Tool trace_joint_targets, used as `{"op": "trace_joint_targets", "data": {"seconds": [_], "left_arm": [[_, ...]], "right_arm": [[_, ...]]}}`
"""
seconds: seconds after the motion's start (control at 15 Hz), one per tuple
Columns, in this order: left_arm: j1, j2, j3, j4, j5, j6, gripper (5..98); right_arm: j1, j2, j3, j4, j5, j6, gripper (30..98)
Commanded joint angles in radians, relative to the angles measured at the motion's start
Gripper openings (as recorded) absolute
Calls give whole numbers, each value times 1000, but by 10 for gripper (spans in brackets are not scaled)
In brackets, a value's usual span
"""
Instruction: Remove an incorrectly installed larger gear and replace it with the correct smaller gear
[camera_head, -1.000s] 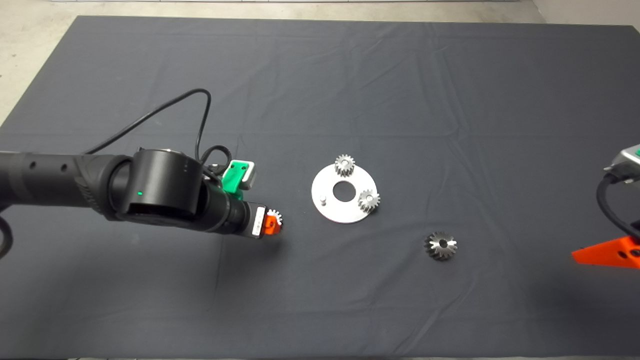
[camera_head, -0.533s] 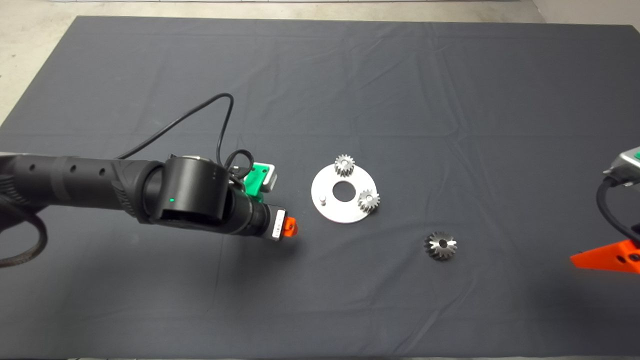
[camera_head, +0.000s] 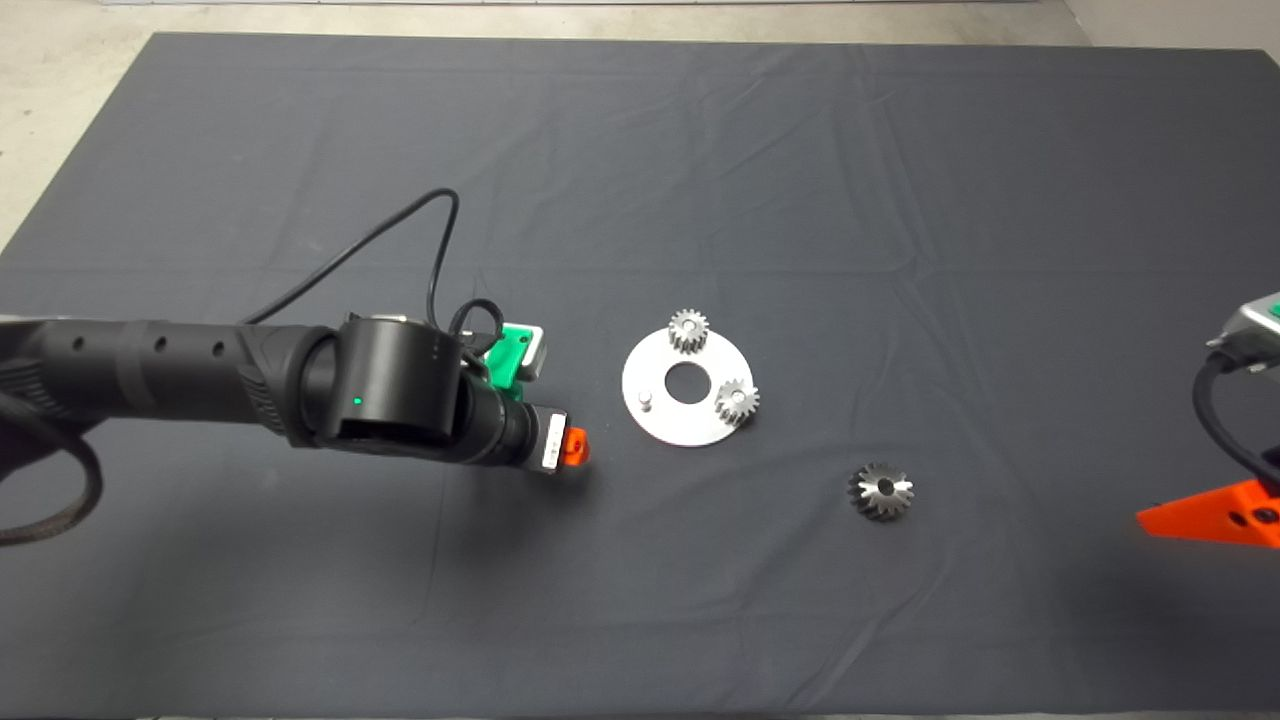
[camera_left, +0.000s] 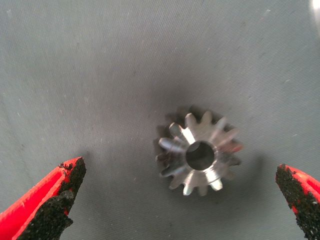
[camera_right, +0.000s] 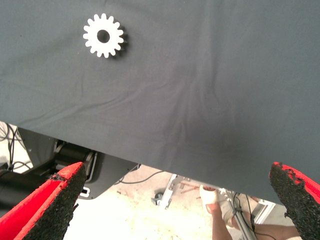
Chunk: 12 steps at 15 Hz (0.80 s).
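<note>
We see the desk (camera_head: 700, 150) covered by a dark, creased mat, and across it the left arm (camera_head: 200, 385) reaches in from the left side, its black cable looping above it. The left end effector (camera_head: 572, 448) points down at the mat just to the left of the round metal plate (camera_head: 660, 425). In the left wrist view its two red fingers (camera_left: 55, 192) stand wide apart and hold nothing. The smaller gear (camera_left: 200, 154) lies flat on the mat between them, touching neither pad; in the head view we cannot see this gear, as the end effector hides it. The right end effector (camera_right: 177, 172) waits at the desk's lower right edge, its fingers also spread wide and empty. The plate lies near the middle of the mat with a round hole at its centre, and it carries two small bright gears (camera_head: 689, 330) on its far and right parts. The larger gear (camera_head: 881, 490) lies alone on the mat, to the right of the plate and nearer to us, apart from it. A short bare peg (camera_head: 647, 402) stands on the plate's left part.
</note>
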Motion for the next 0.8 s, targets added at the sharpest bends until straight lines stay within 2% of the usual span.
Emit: {"op": "trace_joint_targets", "data": {"seconds": [0.0,0.27,0.4,0.73], "left_arm": [[11,0,0,29,5,4,976],[19,5,1,40,5,4,976],[19,33,-7,54,8,4,976],[18,71,-1,82,38,4,946]], "right_arm": [[17,8,7,37,-27,1,970],[17,4,7,37,-28,1,969],[17,2,7,37,-28,1,969],[17,-1,6,37,-29,1,969]]}}
